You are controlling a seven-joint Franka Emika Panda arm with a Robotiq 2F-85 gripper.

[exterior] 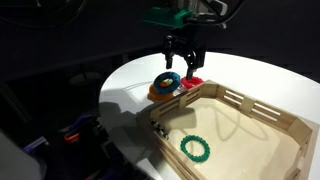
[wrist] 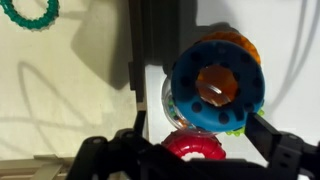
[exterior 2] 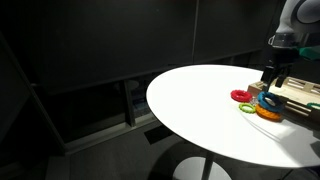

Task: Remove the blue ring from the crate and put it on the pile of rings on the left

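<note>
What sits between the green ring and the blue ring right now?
A wooden side wall of the crate, plus bare crate floor. The green ring lies inside, the blue ring outside on the pile. This is clearest in the wrist view.

The gripper (exterior: 181,66) is matte black, with two slim jointed fingers (exterior: 172,58) below a blocky black body; in the wrist view their linkage bars (wrist: 110,155) are plain black. Just above the gripper is a teal-green mount (exterior: 162,17), and above that the arm (exterior 2: 296,14) has rounded, pale grey-white links.
</note>
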